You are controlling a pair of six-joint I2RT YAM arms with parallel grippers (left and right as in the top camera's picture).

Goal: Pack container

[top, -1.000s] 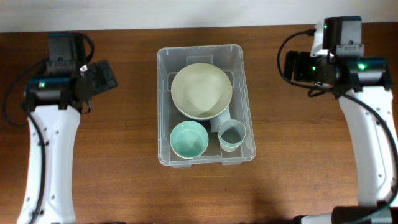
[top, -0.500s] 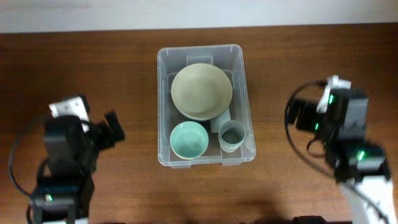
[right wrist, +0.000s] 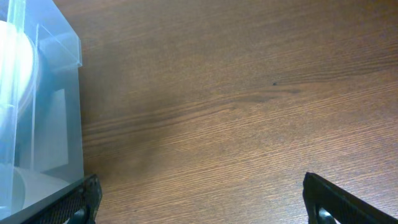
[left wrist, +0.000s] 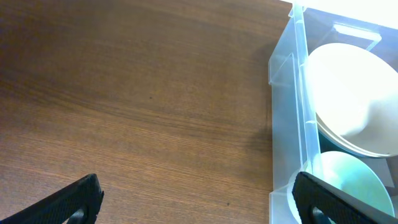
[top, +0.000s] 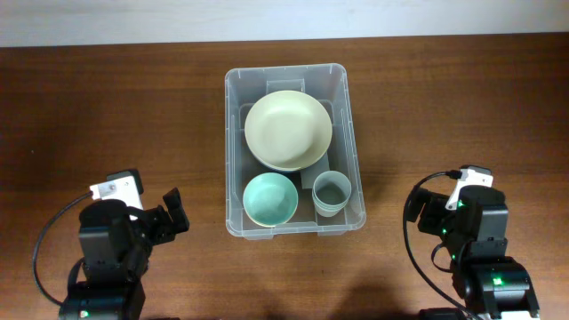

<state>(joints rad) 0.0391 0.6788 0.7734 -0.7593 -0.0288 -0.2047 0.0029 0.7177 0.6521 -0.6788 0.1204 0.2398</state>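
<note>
The clear plastic container point(top: 233, 151) stands in the middle of the table. It holds a large cream bowl point(top: 288, 130), a small teal bowl point(top: 270, 198) and a grey-blue cup point(top: 332, 193). My left gripper point(top: 171, 216) is open and empty at the front left, apart from the container. My right gripper point(top: 423, 213) is open and empty at the front right. In the left wrist view the container's wall point(left wrist: 287, 112) is at the right, with the cream bowl point(left wrist: 354, 99) and teal bowl point(left wrist: 348, 183) inside. The right wrist view shows the container's corner point(right wrist: 50, 112) at the left.
The brown wooden table point(top: 133, 116) runs to a pale wall strip at the back edge. Both arms are folded back at the table's front edge.
Both arms have drawn back from beside the container toward the front edge of the table. The container and its contents have not moved.
</note>
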